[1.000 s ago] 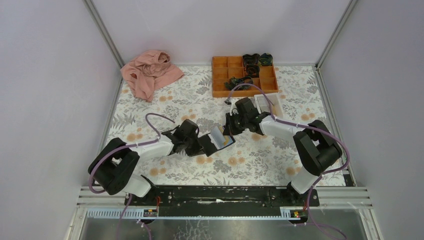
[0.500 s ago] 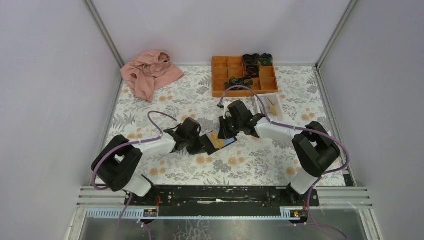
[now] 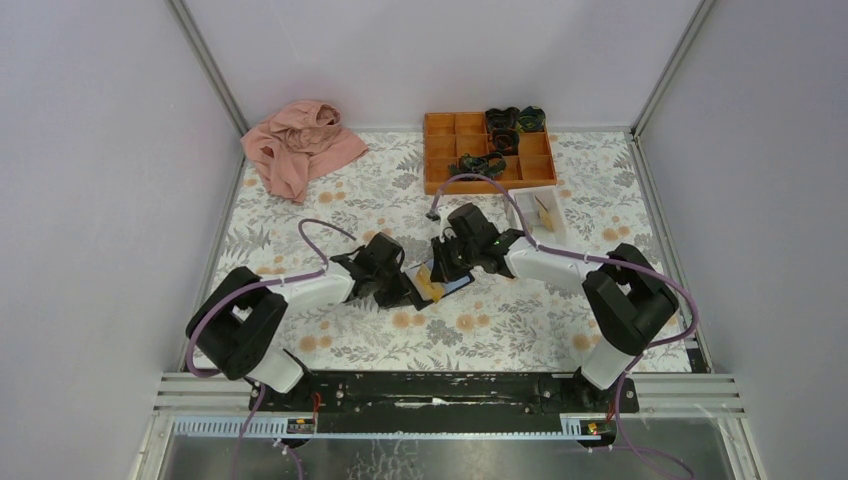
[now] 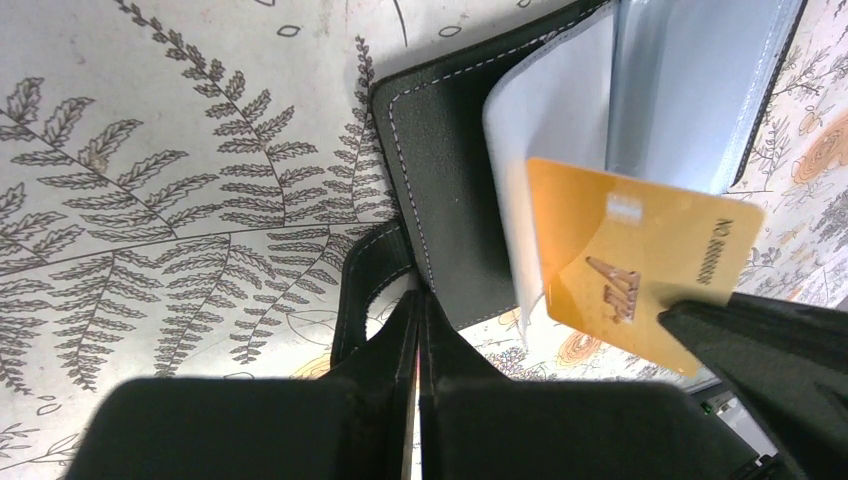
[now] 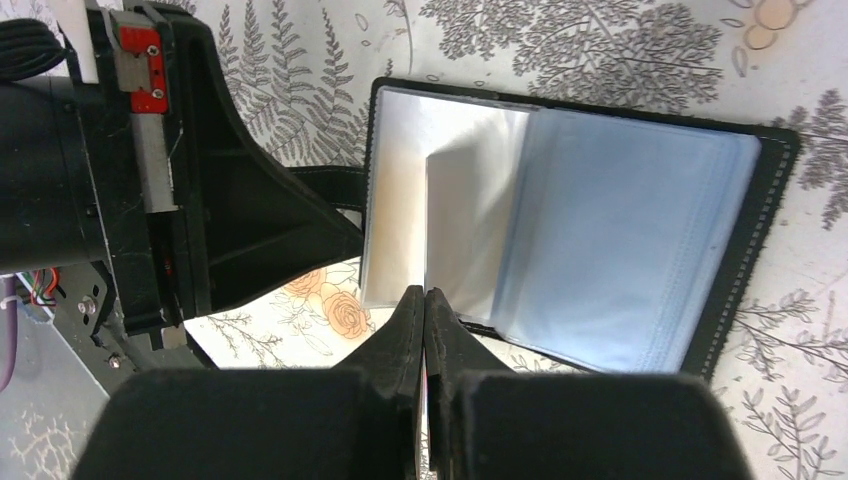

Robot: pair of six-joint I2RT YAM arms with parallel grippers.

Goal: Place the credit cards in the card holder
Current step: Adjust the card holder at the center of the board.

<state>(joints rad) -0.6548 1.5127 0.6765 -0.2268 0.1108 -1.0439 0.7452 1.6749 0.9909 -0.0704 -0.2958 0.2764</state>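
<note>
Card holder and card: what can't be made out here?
Left wrist view: lower corner of the yellow card, behind the right gripper; whether the left gripper pinches the card holder, hidden by its own fingertips.
Right wrist view: the card's face, edge-on between the fingers.
Top view: whether the card has entered a pocket, too small and crowded by both grippers; what lies in the white tray, too small.

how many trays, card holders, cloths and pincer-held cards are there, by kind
trays: 2 (orange tray, white tray)
card holder: 1
pink cloth: 1
credit card in the right pincer: 1
total: 5
</note>
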